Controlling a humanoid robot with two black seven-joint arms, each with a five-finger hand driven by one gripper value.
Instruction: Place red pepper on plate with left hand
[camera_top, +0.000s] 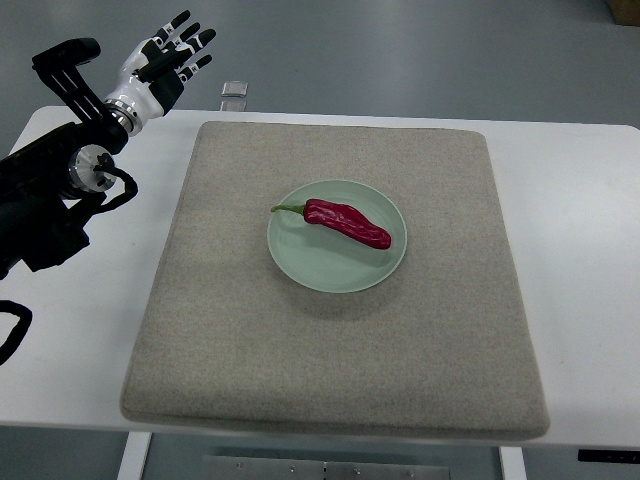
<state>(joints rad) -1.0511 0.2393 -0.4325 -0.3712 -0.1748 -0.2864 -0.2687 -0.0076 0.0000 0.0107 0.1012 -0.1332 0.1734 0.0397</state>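
A red pepper (346, 223) with a green stem lies across the pale green plate (300, 262) in the middle of the grey mat. My left hand (172, 55) is raised at the upper left, beyond the table's far left corner and well away from the plate. Its fingers are spread and hold nothing. The black left arm enters from the left edge. No right arm shows.
The plate rests on a large grey felt mat (330, 380) that covers most of the white table (590, 300). A small metal clip (234, 94) sits at the table's far edge, close to my left hand.
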